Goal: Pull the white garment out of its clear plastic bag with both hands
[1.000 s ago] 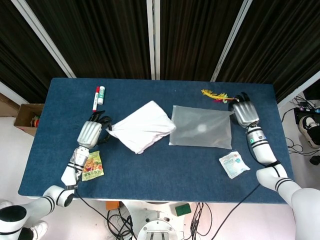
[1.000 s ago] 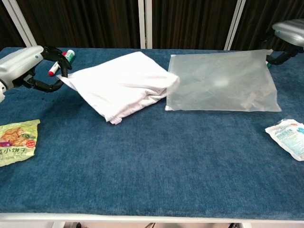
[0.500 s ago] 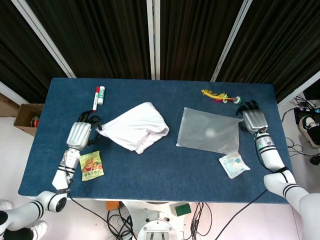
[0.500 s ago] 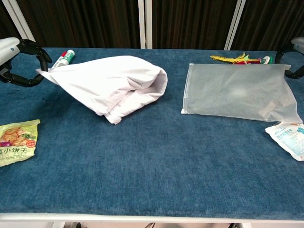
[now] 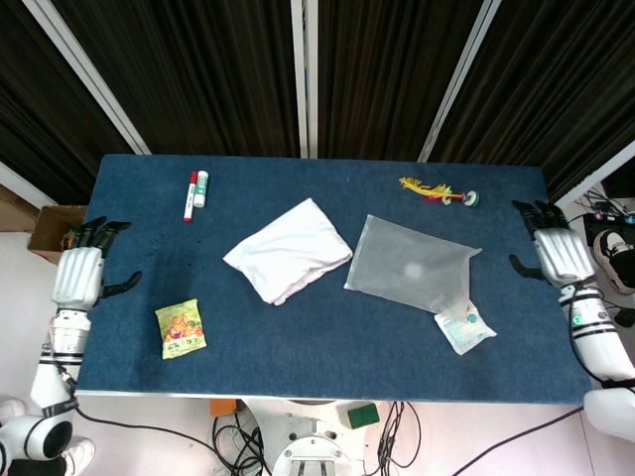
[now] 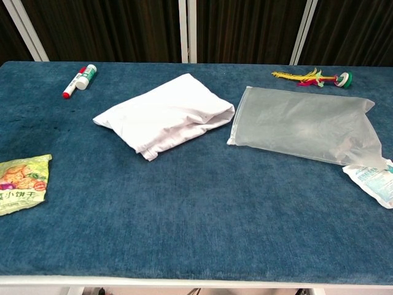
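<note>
The folded white garment [image 5: 289, 250] [image 6: 163, 115] lies flat on the blue table, left of centre, fully outside the bag. The clear plastic bag [image 5: 409, 273] [image 6: 305, 126] lies flat and empty just to its right, its near corner resting over a small packet. My left hand [image 5: 81, 272] hangs over the table's left edge, fingers spread, holding nothing. My right hand [image 5: 558, 250] is above the right edge, fingers spread and empty too. Neither hand shows in the chest view.
Two markers [image 5: 194, 191] [image 6: 79, 80] lie at the back left. A snack packet [image 5: 180, 328] [image 6: 22, 182] sits at the front left. A feathered shuttlecock [image 5: 437, 190] [image 6: 313, 77] lies at the back right, and a white wipes packet [image 5: 463, 327] [image 6: 373, 181] at the front right.
Both hands let go and drew outward to the table's edges. The garment dropped and settled flat; the bag settled flat beside it.
</note>
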Motion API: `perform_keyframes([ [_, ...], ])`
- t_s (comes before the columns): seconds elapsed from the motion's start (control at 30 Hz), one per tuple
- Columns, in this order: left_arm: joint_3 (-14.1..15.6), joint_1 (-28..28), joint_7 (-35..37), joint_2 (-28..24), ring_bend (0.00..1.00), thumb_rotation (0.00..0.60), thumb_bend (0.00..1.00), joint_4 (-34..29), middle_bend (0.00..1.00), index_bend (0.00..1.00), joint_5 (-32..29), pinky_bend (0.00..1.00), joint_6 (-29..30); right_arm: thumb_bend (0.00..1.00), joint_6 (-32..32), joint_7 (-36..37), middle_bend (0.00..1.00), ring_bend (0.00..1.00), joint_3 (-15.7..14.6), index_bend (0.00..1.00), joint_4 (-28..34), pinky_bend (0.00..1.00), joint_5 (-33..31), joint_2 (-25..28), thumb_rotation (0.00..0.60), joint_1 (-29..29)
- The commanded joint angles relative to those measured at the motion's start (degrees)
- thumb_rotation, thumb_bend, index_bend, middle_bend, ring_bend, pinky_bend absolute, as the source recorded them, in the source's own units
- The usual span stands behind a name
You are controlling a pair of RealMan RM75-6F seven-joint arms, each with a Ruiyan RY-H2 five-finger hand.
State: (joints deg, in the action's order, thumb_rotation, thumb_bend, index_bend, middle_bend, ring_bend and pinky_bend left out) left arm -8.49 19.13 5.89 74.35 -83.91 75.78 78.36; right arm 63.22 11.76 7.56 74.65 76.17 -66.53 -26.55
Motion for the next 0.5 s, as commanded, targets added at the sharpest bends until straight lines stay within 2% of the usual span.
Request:
perform_keyframes([
  [0.03, 1.93, -4.23, -1.5, -4.93, 0.08, 0.6, 0.19, -4.02, 0.19, 0.21, 0.82, 0.11, 3.83, 0.32, 8.26, 3.92, 0.16, 0.0, -0.77, 0.01, 5.57, 0.01, 3.33, 5.02, 0.6, 6.04],
  [0.17, 3.84, -8.36, -3.33, -7.72, 0.08, 0.6, 0.19, -7.55, 0.19, 0.21, 2.26, 0.11, 8.48, 0.32, 13.19, 5.27, 0.17, 0.0, -2.62, 0.02, 8.47, 0.02, 5.97, 7.44, 0.6, 10.04],
  [0.33, 6.17, -12.33, -5.61, -9.18, 0.08, 0.6, 0.19, -10.77, 0.19, 0.22, 4.46, 0.11, 12.73, 0.32, 16.79, 5.51, 0.18, 0.0, -4.31, 0.04, 9.8, 0.02, 8.07, 7.88, 0.6, 13.25],
  [0.5, 8.0, -14.57, -5.96, -9.18, 0.08, 0.6, 0.19, -12.18, 0.19, 0.23, 5.99, 0.11, 13.57, 0.32, 18.9, 5.92, 0.18, 0.0, -4.86, 0.05, 9.23, 0.02, 9.7, 6.71, 0.6, 14.77],
])
